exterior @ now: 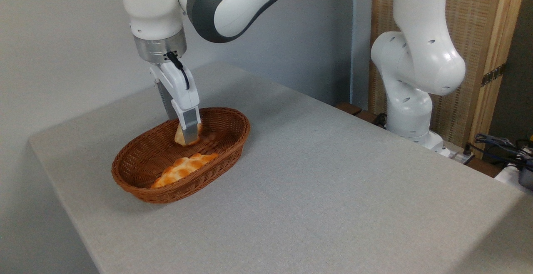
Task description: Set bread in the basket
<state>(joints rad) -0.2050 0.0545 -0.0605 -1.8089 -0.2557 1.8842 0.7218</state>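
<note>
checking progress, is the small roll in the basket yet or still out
In, but still held: the roll sits between the gripper's fingers, down inside the basket.

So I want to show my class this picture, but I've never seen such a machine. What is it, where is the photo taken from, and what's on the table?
It is a white robot arm bolted beside a grey table, photographed by one fixed camera looking down from in front. At the arm's end is a two-fingered tool that pinches things. Here it is shut on a small roll, the bread, held inside the oval wicker basket. A flatter cross-hatched loaf already lies in the basket. Whether the roll touches the basket floor cannot be told.
</note>
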